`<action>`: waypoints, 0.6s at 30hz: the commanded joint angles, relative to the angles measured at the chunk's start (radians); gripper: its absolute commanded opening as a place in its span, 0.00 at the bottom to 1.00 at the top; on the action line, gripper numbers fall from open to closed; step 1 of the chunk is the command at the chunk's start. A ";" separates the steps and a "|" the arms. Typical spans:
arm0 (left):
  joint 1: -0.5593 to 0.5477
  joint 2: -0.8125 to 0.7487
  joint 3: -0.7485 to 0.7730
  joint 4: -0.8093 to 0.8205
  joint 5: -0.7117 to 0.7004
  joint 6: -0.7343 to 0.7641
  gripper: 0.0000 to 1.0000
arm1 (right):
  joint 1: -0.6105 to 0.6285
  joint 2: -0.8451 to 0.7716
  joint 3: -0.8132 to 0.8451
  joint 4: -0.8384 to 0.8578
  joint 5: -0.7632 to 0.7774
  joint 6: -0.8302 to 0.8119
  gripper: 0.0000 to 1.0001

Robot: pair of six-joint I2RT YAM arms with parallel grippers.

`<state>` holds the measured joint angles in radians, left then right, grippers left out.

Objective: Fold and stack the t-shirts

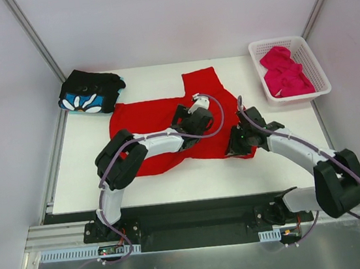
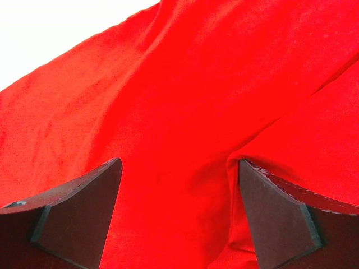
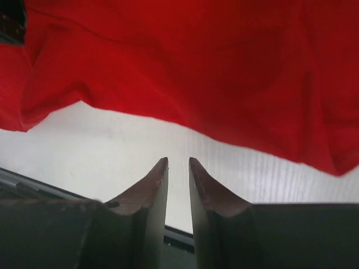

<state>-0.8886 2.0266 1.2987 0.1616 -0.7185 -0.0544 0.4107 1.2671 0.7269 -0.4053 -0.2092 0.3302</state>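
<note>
The plain red t-shirt [image 1: 158, 114] lies spread and rumpled across the middle of the table. My left gripper [image 1: 188, 123] hovers low over its middle with its jaws wide open; in the left wrist view [image 2: 179, 185] red cloth [image 2: 196, 84] fills the space between the fingers, with a fold by the right finger. My right gripper [image 1: 237, 144] is at the shirt's near right corner. Its jaws [image 3: 178, 162] stand a narrow gap apart, empty, over bare table just short of the shirt's hem [image 3: 196, 67]. The black flower-print t-shirt [image 1: 89, 93] lies folded at the far left. The magenta-pink t-shirt [image 1: 284, 72] lies crumpled in the basket.
The white lattice basket [image 1: 322, 87] stands at the far right corner. The white table [image 1: 192, 176] has a metal rail along its near edge and frame posts at the back corners.
</note>
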 commanded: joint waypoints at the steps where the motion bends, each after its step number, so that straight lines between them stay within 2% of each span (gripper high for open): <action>1: 0.004 -0.068 -0.001 0.029 -0.025 0.007 0.83 | 0.017 0.086 0.083 0.152 0.042 -0.003 0.23; 10: 0.008 -0.088 0.002 0.029 -0.018 0.004 0.83 | -0.015 0.178 0.154 0.056 0.180 -0.039 0.21; 18: 0.010 -0.103 -0.019 0.029 -0.021 -0.004 0.83 | -0.027 0.196 0.134 -0.066 0.300 0.023 0.14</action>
<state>-0.8883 1.9934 1.2934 0.1616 -0.7177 -0.0547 0.3847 1.4605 0.8501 -0.3923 0.0029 0.3218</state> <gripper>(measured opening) 0.828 0.161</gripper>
